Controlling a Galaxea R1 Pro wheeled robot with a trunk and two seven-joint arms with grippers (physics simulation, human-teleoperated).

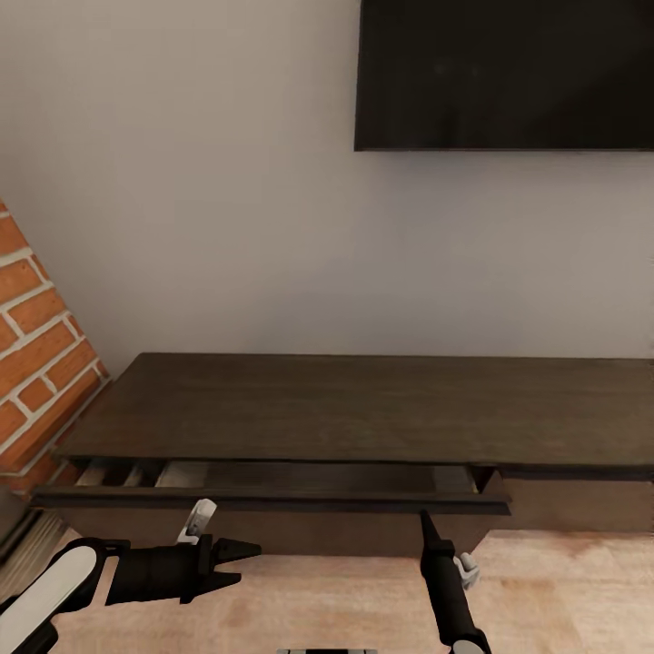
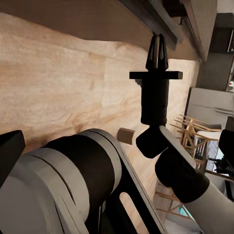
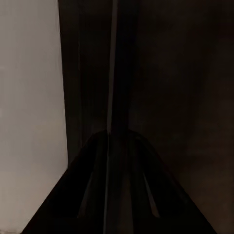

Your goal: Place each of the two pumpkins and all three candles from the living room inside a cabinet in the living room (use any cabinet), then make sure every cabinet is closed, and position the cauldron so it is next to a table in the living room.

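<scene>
Before cabinet (image 1: 363,409), right gripper (image 1: 424,518).

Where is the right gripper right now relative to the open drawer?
In the head view, the right gripper points up at the front panel of the cabinet's open drawer, near that panel's right end, fingers together.

The cabinet (image 1: 363,409) runs off the right edge of the head view, and its top hangs over the half-open drawer (image 1: 272,498), so most of the inside stays hidden and I cannot tell what lies in there. The black TV (image 1: 505,73) on the wall is cut off at the top and the right edge. The right claw (image 1: 424,520) points at the drawer front, and its own view is so dark that I cannot tell how its fingers stand.
</scene>
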